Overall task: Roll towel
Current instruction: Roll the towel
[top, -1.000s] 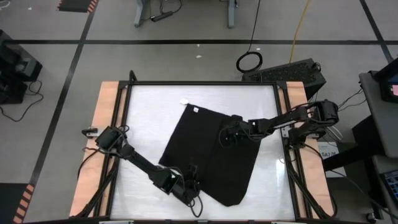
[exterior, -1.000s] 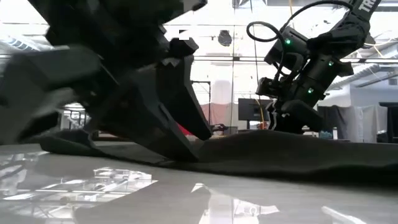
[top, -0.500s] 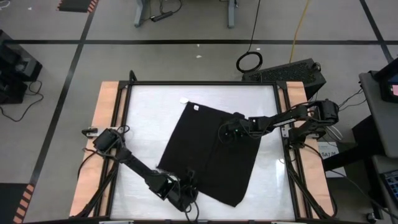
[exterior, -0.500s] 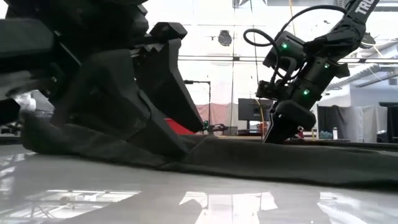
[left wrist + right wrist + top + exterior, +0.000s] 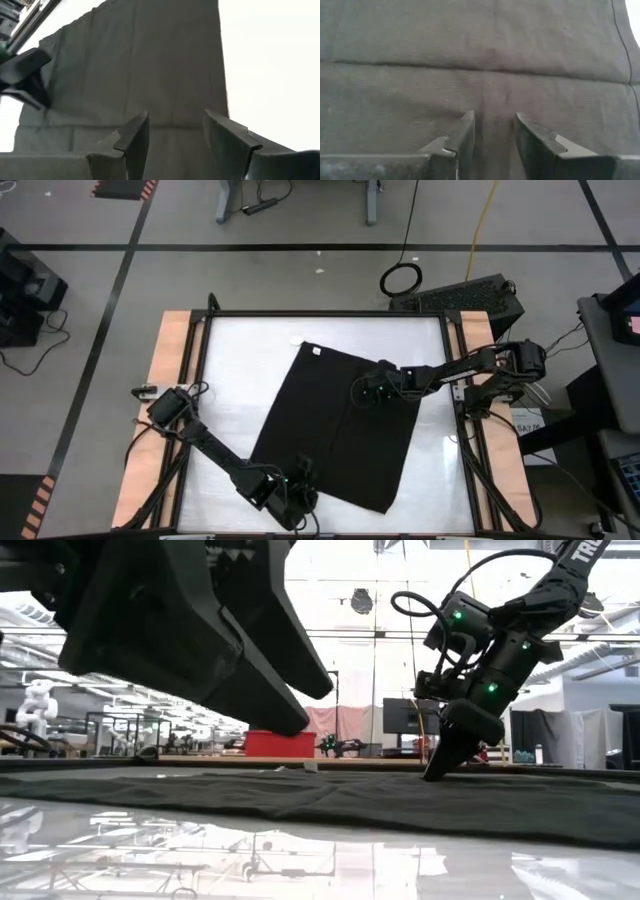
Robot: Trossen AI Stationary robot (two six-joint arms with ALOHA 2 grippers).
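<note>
Lifting my open left claw point(image 5: 300, 498) off the towel's point(image 5: 335, 425) near edge, I leave the towel flat mid-desk, unrolled; my right claw point(image 5: 368, 392), parted, empty, presses its far-right part.

Left tool point(image 5: 300, 492) back, towel point(image 5: 335, 425) flatter

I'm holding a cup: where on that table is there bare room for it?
The white strip between the towel and the table's left rail, and the far right corner. The middle is crowded: the towel, left hand, right hand.
</note>
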